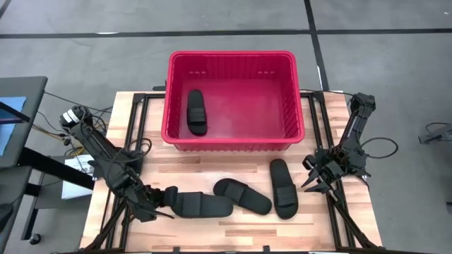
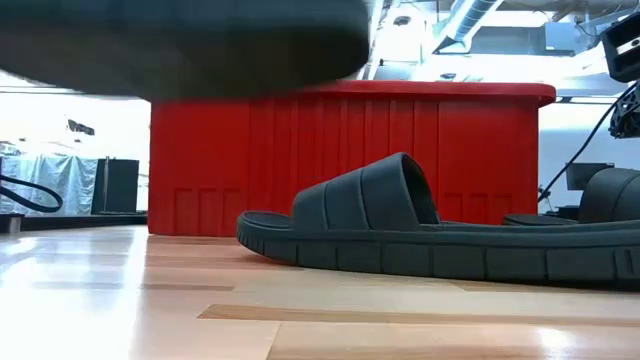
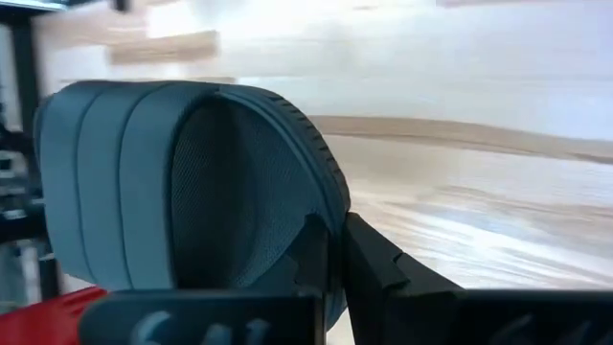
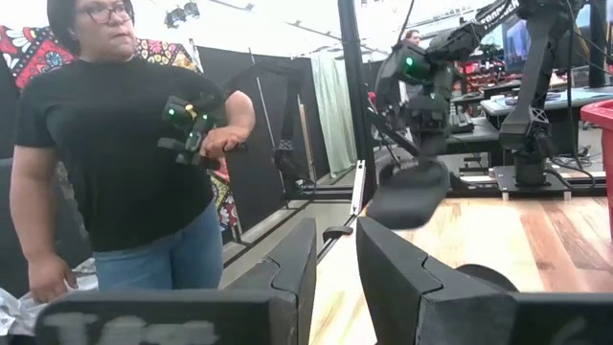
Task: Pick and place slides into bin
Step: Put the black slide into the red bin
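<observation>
**Left claw grips one black slide; three more accounted for**

In the lower left of the high view, the left gripper [image 1: 164, 200] is clamped tight on the end of a matte black rubber slide sandal [image 1: 201, 205], which extends rightward from its fingers. The low view shows that sandal's dark sole [image 2: 180, 45] raised off the tabletop, across the upper left of the frame. In the left wrist view the ribbed strap band [image 3: 153, 182] fills the left half, with the dark fingers [image 3: 369, 264] pinched together beside it.

Right of it, in the lower middle of the high view, a second black slide [image 1: 242, 195] lies angled on the pale wooden table [image 1: 233, 233], and a third [image 1: 283, 187] lies nearly upright in the frame just beside it.

Above them, at top centre, stands the large red ribbed plastic bin [image 1: 232, 138], holding a fourth black slide [image 1: 195, 111] in its left part.

At the right edge, the right gripper [image 1: 316, 180] hangs over the table's edge, fingers narrowly parted and holding nothing. Its wrist view shows a person in a black shirt [image 4: 115, 153] beyond the table.
</observation>
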